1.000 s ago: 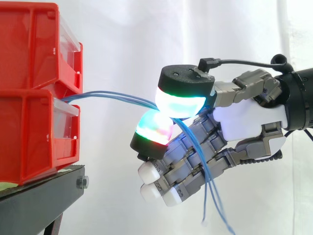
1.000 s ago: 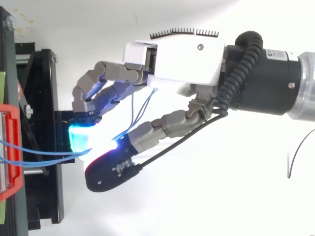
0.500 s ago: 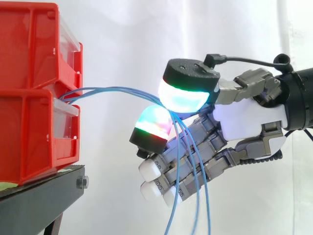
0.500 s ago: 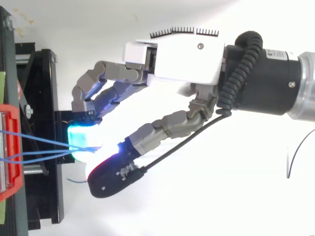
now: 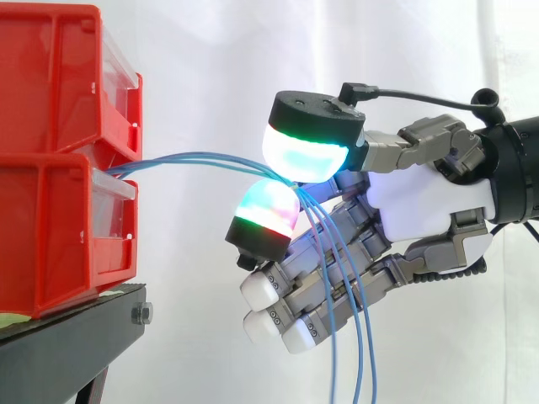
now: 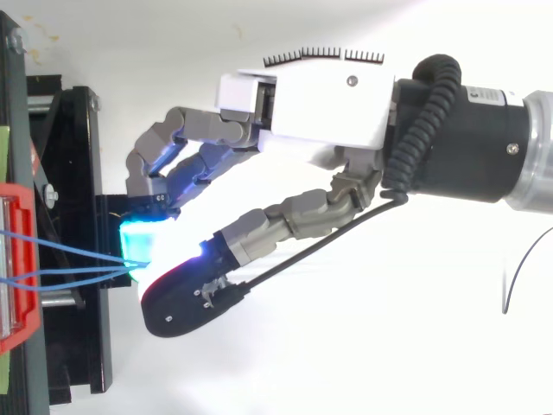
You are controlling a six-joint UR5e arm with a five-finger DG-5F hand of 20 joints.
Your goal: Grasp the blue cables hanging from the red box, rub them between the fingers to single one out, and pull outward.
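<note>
The hand point(image 5: 429, 198) is pinching the blue cables point(image 5: 194, 158). In the side view the thumb pad point(image 5: 307, 156), glowing cyan with a green rim, is sitting above the strands. A finger pad point(image 5: 268, 215), glowing in mixed cyan, green and red, is pressing up from beneath. The cables are passing through the narrow gap between these two pads. The remaining fingers are curling under the pinch, and their white tips are pointing away from the palm.

Ahead of the fingertips, the cables are running in a shallow arc to the lower red box point(image 5: 50, 236) and entering it at the top of its front. An upper red box point(image 5: 50, 76) is sitting directly on top of it. Both boxes are resting on the black stand point(image 5: 67, 337), which is lying ahead of and below the hand.

Behind the pinch, the cables are bending down across the curled fingers, hanging in front of them and leaving the lower edge of the side view.

In the top view the strands are converging from the box toward the cyan pad.

A white curtain point(image 5: 210, 67) is hanging behind the hand.
</note>
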